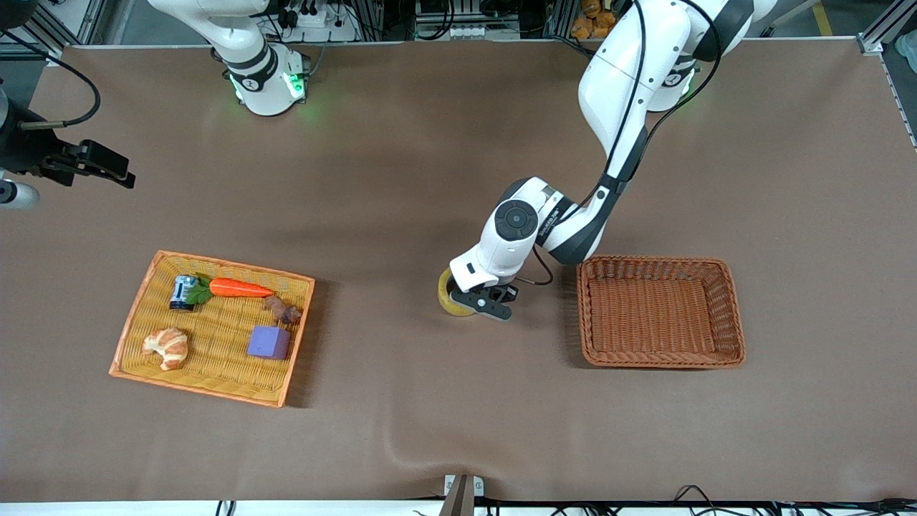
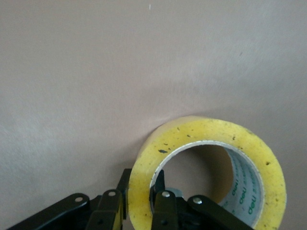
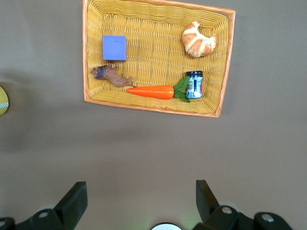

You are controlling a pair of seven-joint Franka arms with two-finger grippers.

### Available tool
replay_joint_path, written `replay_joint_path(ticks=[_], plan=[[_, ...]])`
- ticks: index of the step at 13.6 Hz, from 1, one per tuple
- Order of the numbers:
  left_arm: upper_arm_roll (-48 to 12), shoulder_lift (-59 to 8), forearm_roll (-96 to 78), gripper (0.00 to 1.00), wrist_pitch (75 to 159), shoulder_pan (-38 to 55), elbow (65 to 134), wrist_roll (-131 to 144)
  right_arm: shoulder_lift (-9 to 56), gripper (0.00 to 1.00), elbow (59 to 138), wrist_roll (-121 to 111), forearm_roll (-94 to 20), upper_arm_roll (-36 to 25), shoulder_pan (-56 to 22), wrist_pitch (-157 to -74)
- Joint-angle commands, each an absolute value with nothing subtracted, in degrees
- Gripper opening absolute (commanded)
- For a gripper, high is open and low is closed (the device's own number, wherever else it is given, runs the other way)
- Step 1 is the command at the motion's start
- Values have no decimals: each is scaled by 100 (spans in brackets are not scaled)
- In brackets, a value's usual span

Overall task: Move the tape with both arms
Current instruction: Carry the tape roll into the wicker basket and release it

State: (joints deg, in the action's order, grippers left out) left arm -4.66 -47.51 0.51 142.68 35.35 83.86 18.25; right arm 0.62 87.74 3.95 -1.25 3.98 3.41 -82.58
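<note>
Left gripper (image 1: 494, 302) clamped on upright tape (image 1: 453, 294) wall; right gripper (image 3: 139, 199) apart.

Brown table (image 1: 401, 129), aluminium framing (image 1: 885, 29) and cables along its edges.

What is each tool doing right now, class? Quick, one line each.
Left tool: shut on the tape, one finger inside the ring, one outside.
Right tool: open, holding nothing, high over the table's right-arm end.
</note>
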Motion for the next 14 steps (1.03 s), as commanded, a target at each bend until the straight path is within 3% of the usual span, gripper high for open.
replay_joint_path(ticks=[1, 3, 7, 14], plan=[[-439, -3915, 193, 0, 13715, 3114, 8446, 1828, -26, 100, 8833, 369, -193, 615, 589, -8209], [-439, -3307, 193, 0, 12591, 2605, 8464, 1488, -18, 100, 8833, 360, -185, 607, 571, -8235], [-483, -2892, 123, 0, 11647, 1461, 8569, 651, -9, 100, 8824, 360, -185, 580, 536, -8279], [-475, -3445, 149, 0, 12188, 537, 9411, 396, -9, 100, 8824, 360, -176, 589, 527, -8297]])
